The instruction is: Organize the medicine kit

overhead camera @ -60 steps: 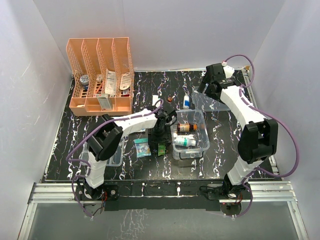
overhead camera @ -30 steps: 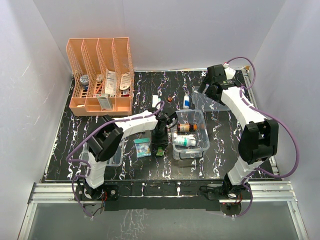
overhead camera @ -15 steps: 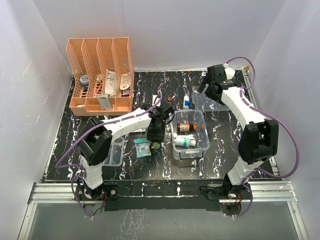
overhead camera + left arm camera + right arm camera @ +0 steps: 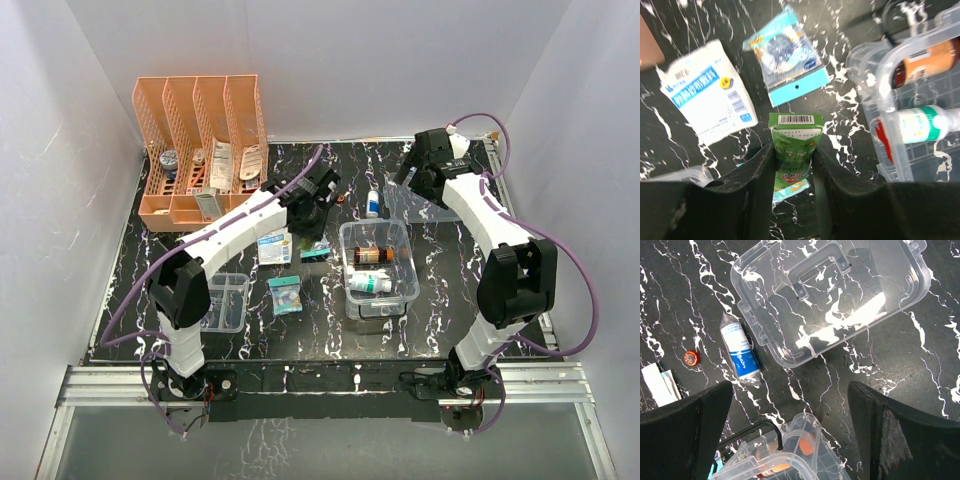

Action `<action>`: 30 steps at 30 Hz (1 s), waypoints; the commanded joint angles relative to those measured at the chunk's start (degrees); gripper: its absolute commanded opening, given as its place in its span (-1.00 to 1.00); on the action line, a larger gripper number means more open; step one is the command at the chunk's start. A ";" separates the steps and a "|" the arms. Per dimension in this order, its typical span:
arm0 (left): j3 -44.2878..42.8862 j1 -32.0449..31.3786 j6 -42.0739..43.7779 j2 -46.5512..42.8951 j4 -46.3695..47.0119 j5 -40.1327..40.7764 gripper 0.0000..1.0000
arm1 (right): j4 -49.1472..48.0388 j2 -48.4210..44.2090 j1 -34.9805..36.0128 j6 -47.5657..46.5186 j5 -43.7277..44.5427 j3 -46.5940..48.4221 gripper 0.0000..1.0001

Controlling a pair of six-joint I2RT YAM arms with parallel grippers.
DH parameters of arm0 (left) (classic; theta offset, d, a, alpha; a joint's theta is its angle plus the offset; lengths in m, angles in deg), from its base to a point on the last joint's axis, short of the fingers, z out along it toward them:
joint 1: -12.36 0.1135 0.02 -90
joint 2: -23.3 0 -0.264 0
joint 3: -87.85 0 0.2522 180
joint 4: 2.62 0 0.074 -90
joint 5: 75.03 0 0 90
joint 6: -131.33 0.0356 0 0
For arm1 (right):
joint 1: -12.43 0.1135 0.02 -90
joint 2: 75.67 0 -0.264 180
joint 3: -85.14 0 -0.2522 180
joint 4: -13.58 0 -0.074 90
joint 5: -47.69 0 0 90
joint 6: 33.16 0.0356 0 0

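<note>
The medicine kit (image 4: 402,290) is a deep clear box right of centre, lid off, with a red cross (image 4: 881,134) on its side. Inside lie an amber bottle (image 4: 372,256) and a white bottle with a green label (image 4: 368,283). Its clear lid (image 4: 415,205) lies flat behind it, handle up (image 4: 821,266). My left gripper (image 4: 310,225) hangs above the table left of the kit, shut on a small green box (image 4: 792,142). My right gripper (image 4: 418,182) is open and empty above the gap between lid and kit (image 4: 795,437).
A white and blue packet (image 4: 273,247), a teal packet (image 4: 317,250) and another packet (image 4: 285,295) lie left of the kit. A blue tube (image 4: 372,203), a red cap (image 4: 341,197) and a white strip (image 4: 657,385) lie behind. An orange file rack (image 4: 205,150) stands back left; a shallow divided tray (image 4: 225,300) sits front left.
My left gripper has lifted the green box from the table beside the kit's front left and carried it back and up. The right arm has stayed still.
</note>
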 commanded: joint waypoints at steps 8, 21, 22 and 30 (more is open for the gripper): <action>-12.38 -1.21 12.24 -0.57 -3.25 -6.94 -0.36 | -3.43 1.42 -0.77 -0.43 -0.01 5.12 0.97; -23.66 -7.21 20.93 5.57 -6.83 -20.67 -0.35 | -3.31 0.21 -4.73 0.68 2.43 1.29 0.97; -24.22 -7.77 21.44 5.90 -7.19 -21.64 -0.34 | -3.27 0.03 -5.04 0.73 2.47 1.03 0.97; -25.68 -12.77 24.56 8.11 -8.02 -26.94 -0.30 | -4.05 -1.79 -7.47 0.45 1.96 -1.66 0.97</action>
